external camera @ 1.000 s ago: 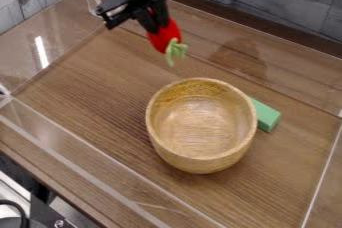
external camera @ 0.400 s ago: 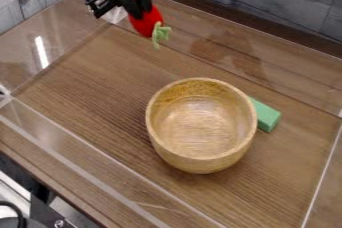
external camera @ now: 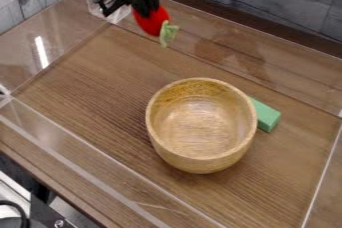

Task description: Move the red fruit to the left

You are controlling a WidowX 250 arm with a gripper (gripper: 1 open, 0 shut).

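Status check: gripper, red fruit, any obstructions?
Gripper shut on red fruit, held off the table. Wooden bowl and green block sit well clear.

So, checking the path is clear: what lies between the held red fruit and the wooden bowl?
Nothing: in the camera view only bare wooden table separates the red fruit from the wooden bowl.

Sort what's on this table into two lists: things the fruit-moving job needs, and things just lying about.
Part of the job:
- small red strawberry-like fruit with a light green leafy cap, held off the table
- black gripper, shut on the fruit

Just lying about:
- round wooden bowl, mid-table
- flat green rectangular block, beside the bowl's right side
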